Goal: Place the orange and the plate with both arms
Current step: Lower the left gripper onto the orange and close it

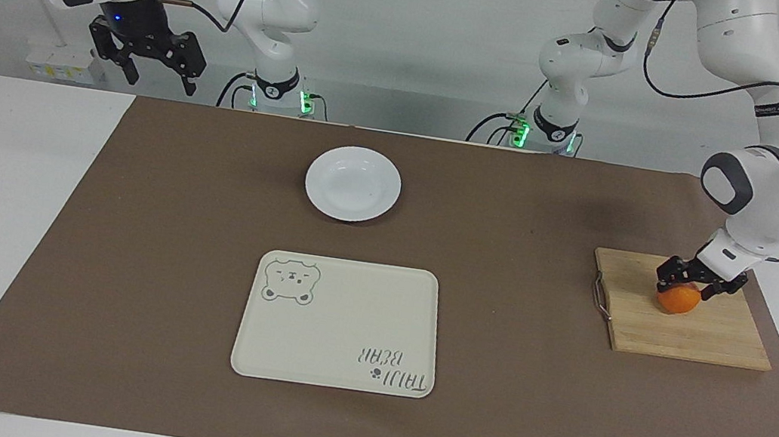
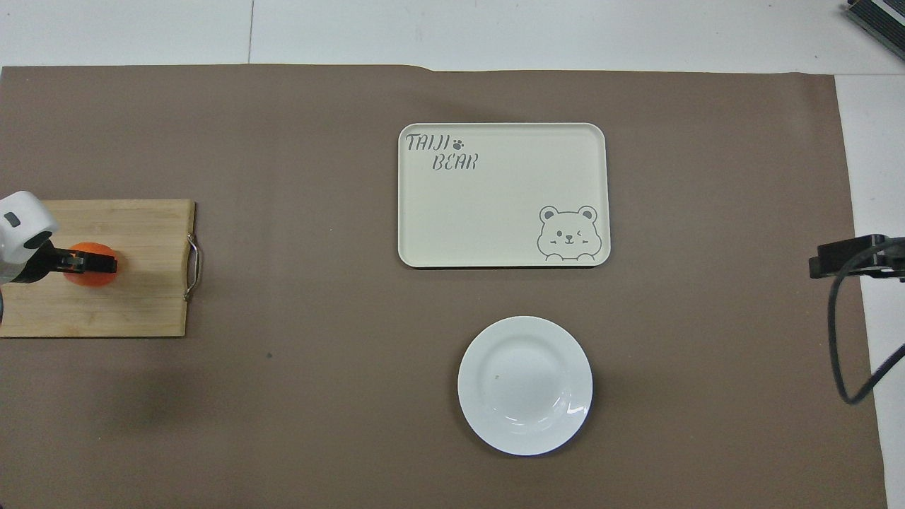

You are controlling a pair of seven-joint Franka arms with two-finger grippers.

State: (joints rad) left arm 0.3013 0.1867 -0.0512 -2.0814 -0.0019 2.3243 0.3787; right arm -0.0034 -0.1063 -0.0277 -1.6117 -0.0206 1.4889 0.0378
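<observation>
One small round bright-orange orange (image 1: 678, 299) is sitting on a pale bamboo cutting board (image 1: 678, 331), directly under the left end effector (image 1: 689, 285), whose released fingers are straddling it, probably readying a grasp. The glossy white round plate (image 1: 352, 183) is lying well away from it, toward the waiting, released right end effector (image 1: 145, 59). A cream rectangular tray (image 1: 340, 323) is reading "TAIJI BEAR".

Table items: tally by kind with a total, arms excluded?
Small round bright-orange fruit: 1
Round glossy white plate: 1
Cream rectangular tray with bear drawing: 1
Wooden cutting board with metal handle: 1
Brown paper mat: 1
Total: 5
</observation>
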